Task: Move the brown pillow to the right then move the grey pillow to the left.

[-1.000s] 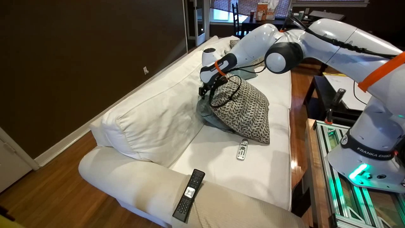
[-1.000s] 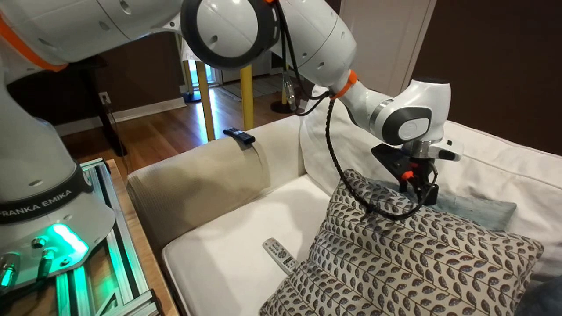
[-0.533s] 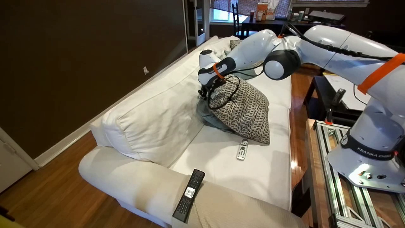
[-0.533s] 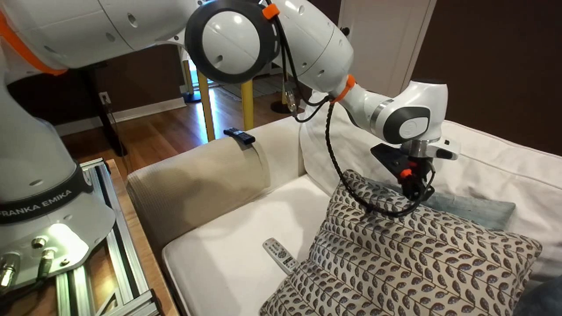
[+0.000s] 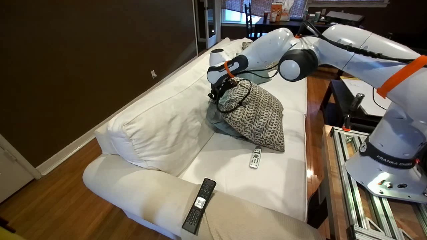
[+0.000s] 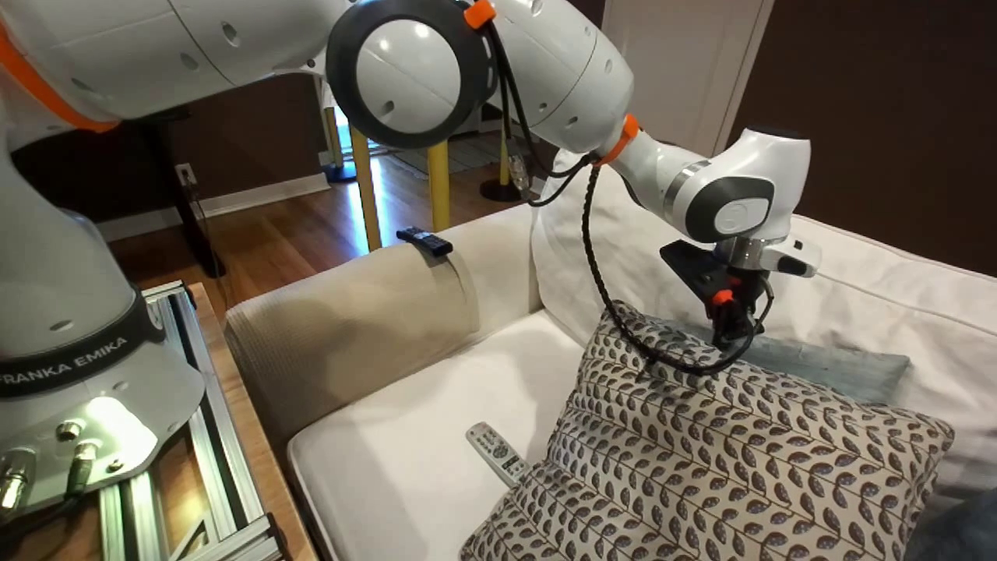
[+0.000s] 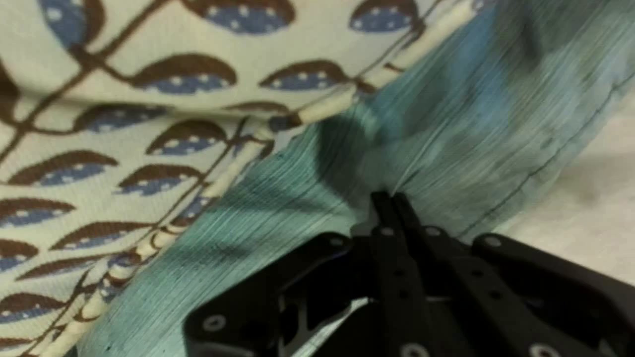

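Observation:
The brown pillow (image 6: 748, 460), patterned with leaves, leans tilted on the sofa seat in both exterior views. Behind it, against the white backrest, rests the grey pillow (image 6: 841, 370), plain blue-grey and mostly covered by the brown one. My gripper (image 7: 392, 196) points down behind the brown pillow's top edge. Its fingertips meet on the grey pillow's fabric, and a crease runs out from between them, so it is shut on a pinch of that cloth. In the wrist view the brown pillow (image 7: 163, 99) lies to the left of the fingers, apart from them.
A light remote (image 5: 256, 157) lies on the seat before the brown pillow, and a dark remote (image 5: 199, 205) on the armrest. The white backrest (image 5: 163, 123) rises close beside the gripper. Another blue-grey pillow (image 5: 262, 77) sits farther along the sofa. My cable loop hangs over the brown pillow.
The gripper's fingers have closed onto the grey pillow's cloth. The arm dipped a little, then rose slightly. Both pillows have shifted very slightly with it.

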Robot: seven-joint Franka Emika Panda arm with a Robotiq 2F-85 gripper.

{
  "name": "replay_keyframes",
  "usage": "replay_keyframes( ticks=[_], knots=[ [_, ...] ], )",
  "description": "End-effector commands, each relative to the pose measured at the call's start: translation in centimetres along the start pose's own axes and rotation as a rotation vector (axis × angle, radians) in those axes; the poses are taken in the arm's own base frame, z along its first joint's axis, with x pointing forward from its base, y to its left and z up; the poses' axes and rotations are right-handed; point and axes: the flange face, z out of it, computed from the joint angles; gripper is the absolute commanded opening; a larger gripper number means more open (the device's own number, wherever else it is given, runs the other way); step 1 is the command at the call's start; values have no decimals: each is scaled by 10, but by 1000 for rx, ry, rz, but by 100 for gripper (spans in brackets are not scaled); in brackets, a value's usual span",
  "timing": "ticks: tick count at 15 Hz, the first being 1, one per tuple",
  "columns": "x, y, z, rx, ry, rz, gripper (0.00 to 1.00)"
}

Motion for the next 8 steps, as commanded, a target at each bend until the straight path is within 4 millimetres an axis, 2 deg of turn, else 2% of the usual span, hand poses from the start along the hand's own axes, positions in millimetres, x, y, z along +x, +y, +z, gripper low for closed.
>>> replay_keyframes(
  ticks=[1,8],
  knots=[
    [1,1,-34,150,-42,-23,1],
    [-5,28,-96,366,-77,-31,1]
  ],
)
